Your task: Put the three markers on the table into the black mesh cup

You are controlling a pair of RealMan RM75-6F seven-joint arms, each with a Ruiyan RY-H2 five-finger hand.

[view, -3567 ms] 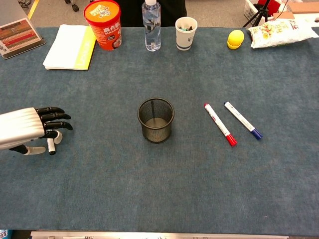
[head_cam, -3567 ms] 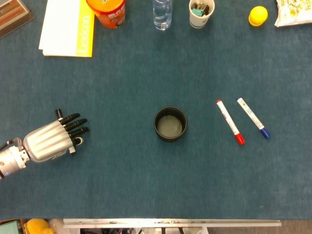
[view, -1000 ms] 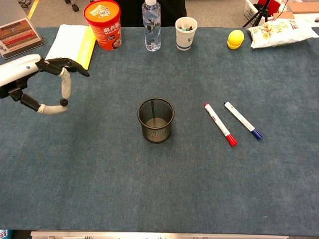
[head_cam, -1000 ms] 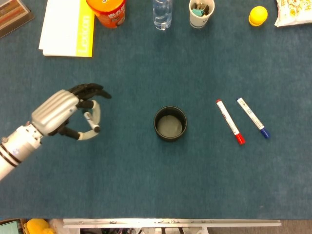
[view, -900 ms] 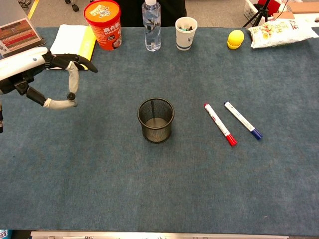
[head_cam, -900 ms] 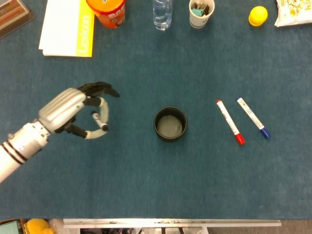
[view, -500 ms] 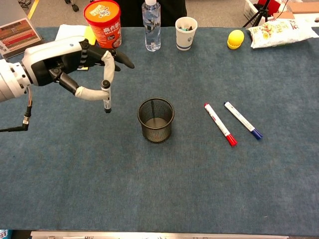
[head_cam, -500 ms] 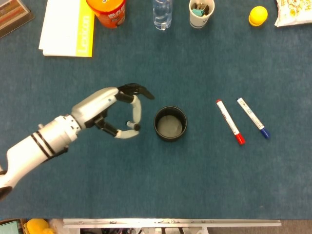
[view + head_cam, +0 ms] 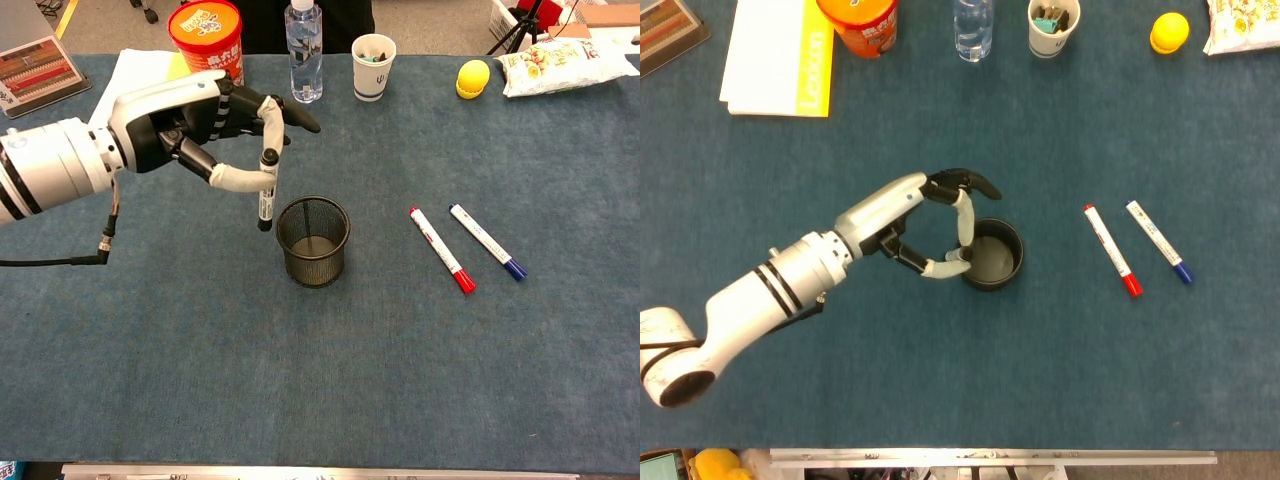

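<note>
My left hand (image 9: 205,130) (image 9: 930,225) pinches a black-capped white marker (image 9: 266,195) between thumb and a finger. The marker hangs upright, its lower tip just left of the rim of the black mesh cup (image 9: 313,241) (image 9: 990,254) at the table's middle. A red-capped marker (image 9: 441,250) (image 9: 1112,250) and a blue-capped marker (image 9: 487,241) (image 9: 1159,242) lie side by side on the cloth right of the cup. My right hand shows in neither view.
Along the far edge stand an orange tub (image 9: 206,48), a water bottle (image 9: 305,50), a paper cup (image 9: 373,66), a yellow ball (image 9: 473,78) and a snack bag (image 9: 560,64). A white and yellow booklet (image 9: 778,58) lies at the back left.
My left hand picked the marker up at the far left, lifted it, and has carried it right across the table to the cup's left rim. The other two markers have not moved.
</note>
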